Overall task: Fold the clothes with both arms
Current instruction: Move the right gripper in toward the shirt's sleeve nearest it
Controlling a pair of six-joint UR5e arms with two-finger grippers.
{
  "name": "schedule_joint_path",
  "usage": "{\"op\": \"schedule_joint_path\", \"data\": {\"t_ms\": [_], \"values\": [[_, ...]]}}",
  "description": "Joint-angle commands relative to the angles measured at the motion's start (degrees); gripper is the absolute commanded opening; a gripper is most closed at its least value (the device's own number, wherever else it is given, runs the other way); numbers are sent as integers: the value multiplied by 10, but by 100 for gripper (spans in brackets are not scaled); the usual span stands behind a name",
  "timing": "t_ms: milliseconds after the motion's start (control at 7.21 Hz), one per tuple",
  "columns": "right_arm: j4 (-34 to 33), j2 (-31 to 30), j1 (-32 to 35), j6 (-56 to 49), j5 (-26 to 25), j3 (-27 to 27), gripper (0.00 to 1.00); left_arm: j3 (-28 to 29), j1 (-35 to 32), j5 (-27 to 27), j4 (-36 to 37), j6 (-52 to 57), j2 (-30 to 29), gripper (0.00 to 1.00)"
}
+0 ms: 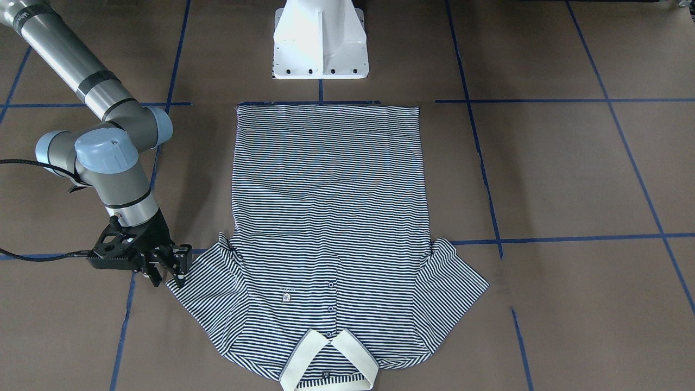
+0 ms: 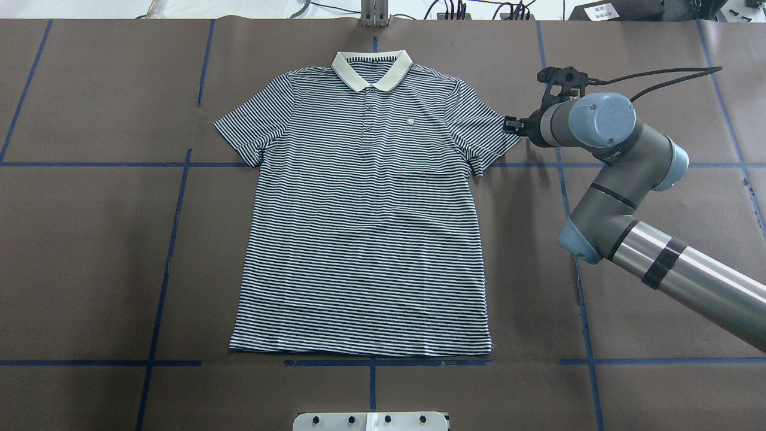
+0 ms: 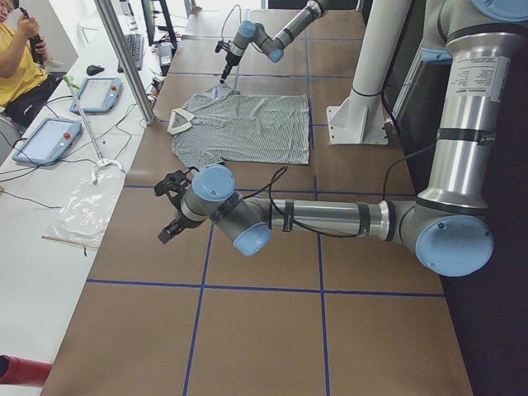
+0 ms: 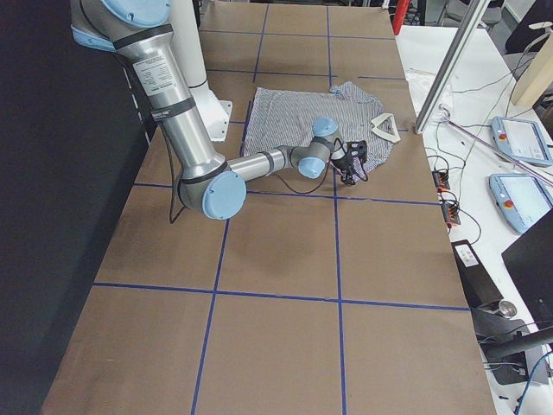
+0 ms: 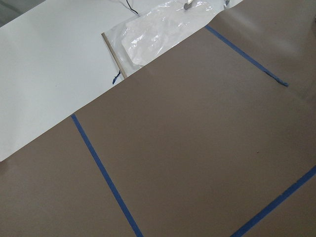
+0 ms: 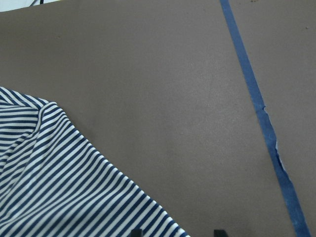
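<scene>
The striped polo shirt lies flat and face up on the brown table, its cream collar at the far edge from the base. My right gripper is low at the outer hem of the sleeve on the robot's right. It is half open and closing. In the right wrist view that striped sleeve reaches in between the two fingertips. My left gripper hovers over bare table well to the left of the shirt. It shows only in the exterior left view, wide open.
The white pedestal base stands just behind the shirt's bottom hem. Blue tape lines grid the table. Beyond the far edge is a white bench with tablets, a plastic bag, a metal post and a seated person.
</scene>
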Motion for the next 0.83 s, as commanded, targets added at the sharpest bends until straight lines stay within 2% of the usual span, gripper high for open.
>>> {"op": "schedule_joint_path", "data": {"t_ms": [0,139,277,693], "values": [[1,0,-1,1,0,-3,53,0,0,0,1,0,0,100],[1,1,-2,1,0,-3,30,0,0,0,0,0,0,100],[-1,1,-1,1,-1,-4,2,0,0,0,0,0,0,100],[-24,10,4,0,-14,0,0,1,0,0,1,0,1,100]]}}
